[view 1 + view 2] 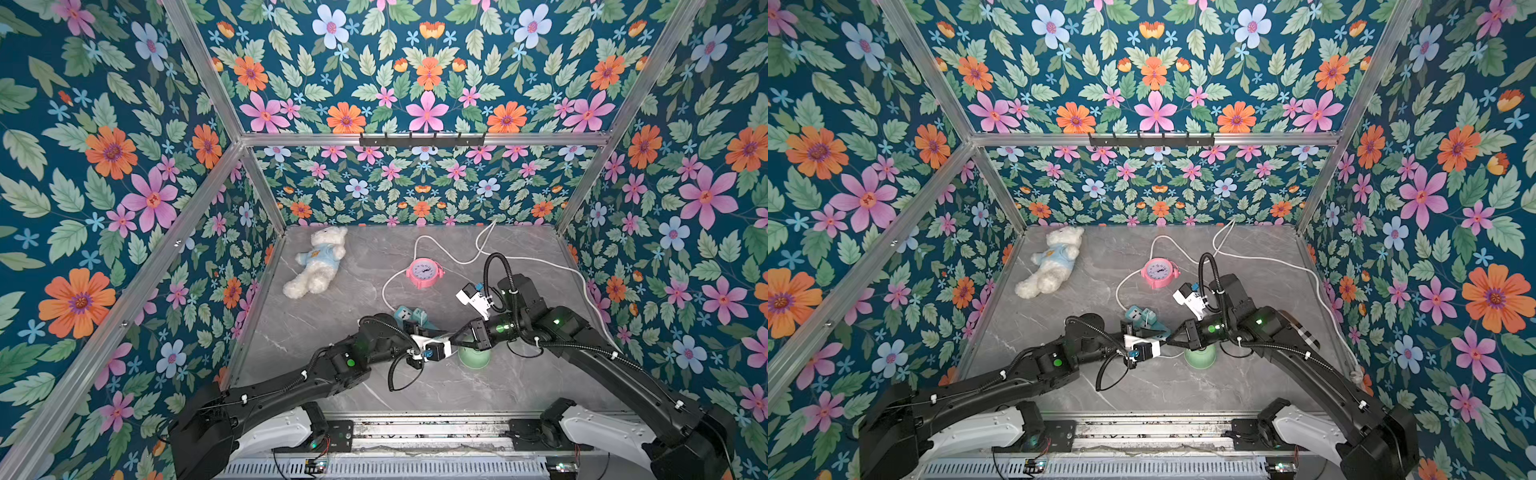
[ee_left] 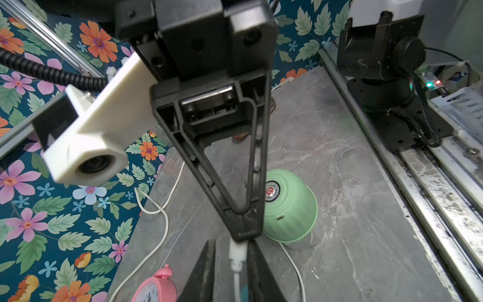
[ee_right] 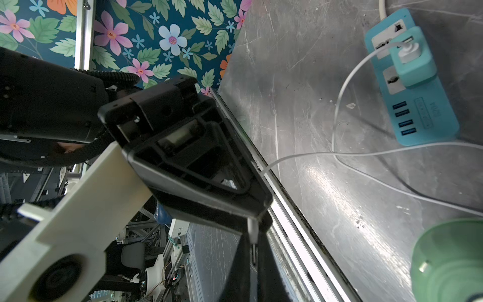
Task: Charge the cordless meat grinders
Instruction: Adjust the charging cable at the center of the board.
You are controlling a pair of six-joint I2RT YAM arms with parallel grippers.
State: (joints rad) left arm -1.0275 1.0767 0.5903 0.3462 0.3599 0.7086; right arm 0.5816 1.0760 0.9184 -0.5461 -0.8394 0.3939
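White charging plug hangs just beside the cordless meat grinder, on its power-strip side, with both arms at it. Jaws of the right gripper are pressed together, pinching the plug's tip end. Jaws of the left gripper stand narrowly apart on either side of the plug body with a gap on one side, so can't tell if they bear on it. Risks, my read: if right lets go before left has a firm pinch, the plug drops or twists and the tip ends up off-axis for the port. Two grippers nose to nose on a small part could also knock each other. The white cable runs slack from the teal power strip past the grinder, and a tug could snag or drag the dome. It looks light and unsecured, so a skewed push would likely slide or tip it. Grinder itself is a mint-green, faintly ribbed plastic dome, upright on the grey marble-look table, untouched. It has a round silver button with a red power mark on top and a small slot low on its side, probably the charge port. Nothing is plugged in yet.
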